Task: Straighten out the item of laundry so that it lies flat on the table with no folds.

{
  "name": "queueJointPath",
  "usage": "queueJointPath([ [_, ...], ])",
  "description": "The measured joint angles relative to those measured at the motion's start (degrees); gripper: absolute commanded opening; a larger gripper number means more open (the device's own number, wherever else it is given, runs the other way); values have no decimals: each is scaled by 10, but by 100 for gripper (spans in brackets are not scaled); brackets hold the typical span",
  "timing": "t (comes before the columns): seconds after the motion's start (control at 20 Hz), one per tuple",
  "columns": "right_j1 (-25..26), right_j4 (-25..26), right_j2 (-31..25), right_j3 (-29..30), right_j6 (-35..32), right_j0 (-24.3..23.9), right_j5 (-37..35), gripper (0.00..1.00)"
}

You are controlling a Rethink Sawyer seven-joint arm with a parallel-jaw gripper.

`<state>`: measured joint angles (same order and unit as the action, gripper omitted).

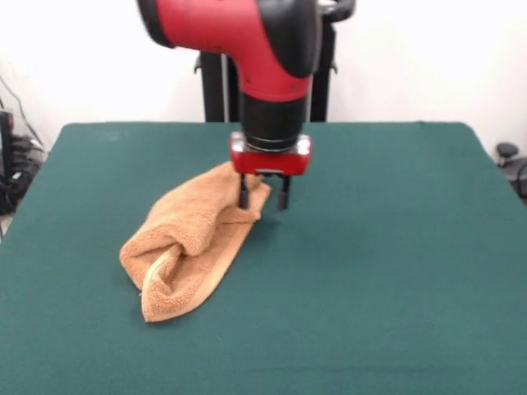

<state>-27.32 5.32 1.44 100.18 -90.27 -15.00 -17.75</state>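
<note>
The end effector, fingers spread, straddles the crumpled towel's far corner on the table.

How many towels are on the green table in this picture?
1. The orange-tan towel lies crumpled on the table, left of centre, its far end under the gripper. No other towel shows; folds could hide nothing more than its own layers.

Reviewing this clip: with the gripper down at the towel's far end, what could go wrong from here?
1. The gripper sits at the towel's far edge with one finger on cloth and the other off it, so a close might pinch only a thin bit and slip.
2. The towel is rolled and bunched lengthwise; pulling from this one end may drag the whole bundle across the table rather than unfold it.
</note>
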Motion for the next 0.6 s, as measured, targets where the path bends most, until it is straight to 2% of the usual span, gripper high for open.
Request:
queueJointPath([
  [0.2,-5,20,-2,3,0,-23,-5,100],
  [0.6,0,47,-13,3,0,-28,-5,100],
])
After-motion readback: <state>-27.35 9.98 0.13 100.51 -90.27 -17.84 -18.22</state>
